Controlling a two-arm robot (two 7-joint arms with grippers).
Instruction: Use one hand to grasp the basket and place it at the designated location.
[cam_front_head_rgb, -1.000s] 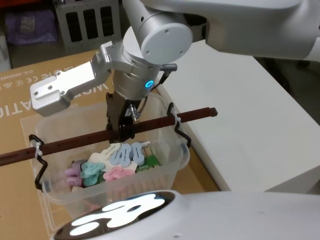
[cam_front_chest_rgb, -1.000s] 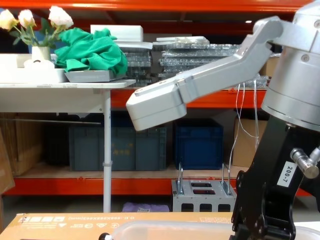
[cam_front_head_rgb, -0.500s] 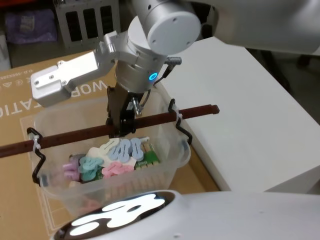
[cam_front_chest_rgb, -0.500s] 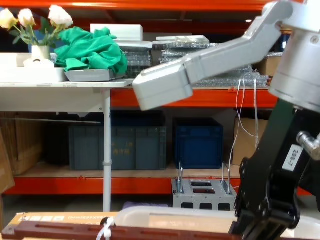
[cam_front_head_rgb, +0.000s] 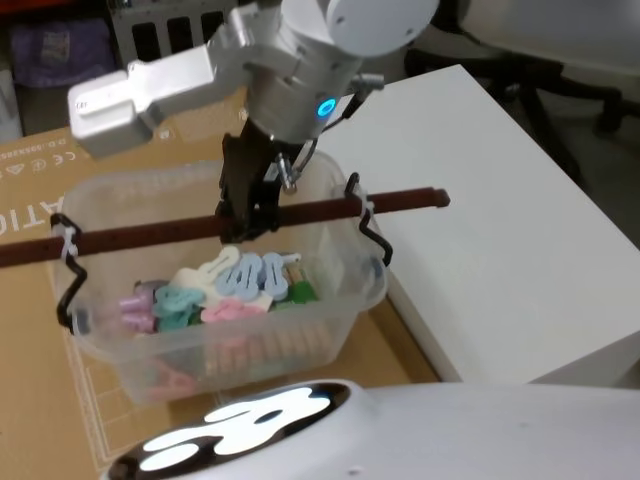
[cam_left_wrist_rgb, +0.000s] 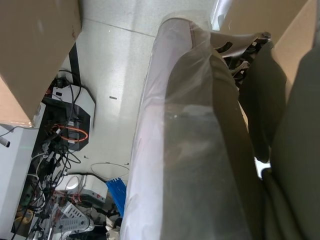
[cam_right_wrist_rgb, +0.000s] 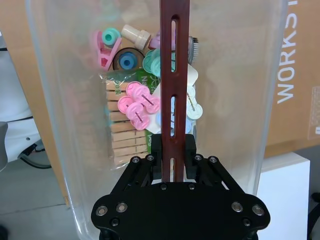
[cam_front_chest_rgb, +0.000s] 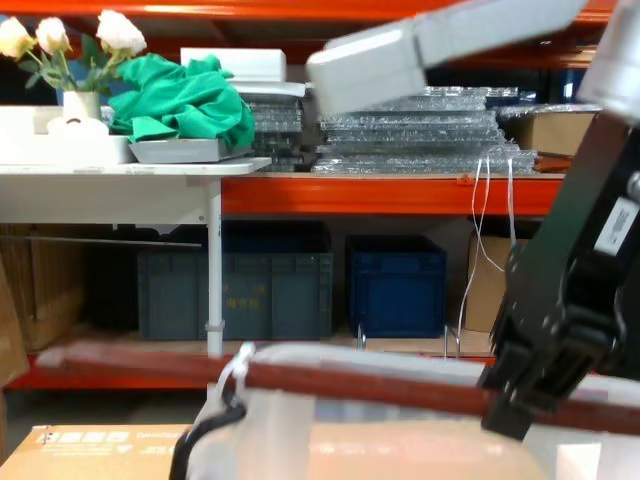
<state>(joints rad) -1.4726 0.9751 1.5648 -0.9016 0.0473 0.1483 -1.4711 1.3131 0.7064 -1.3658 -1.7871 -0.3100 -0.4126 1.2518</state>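
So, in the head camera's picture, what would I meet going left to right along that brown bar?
First the left white tie at the basket rim → right claw shut on the brown bar → right white tie → the bar's free end, seen against the white table.

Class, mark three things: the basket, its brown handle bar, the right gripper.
basket (cam_front_head_rgb: 372, 288), head view, rim at its near right corner.
handle bar (cam_front_head_rgb: 400, 203), head view, bare stretch beyond the rim.
right gripper (cam_front_head_rgb: 240, 228), head view, between the fingertips clamped on the bar.
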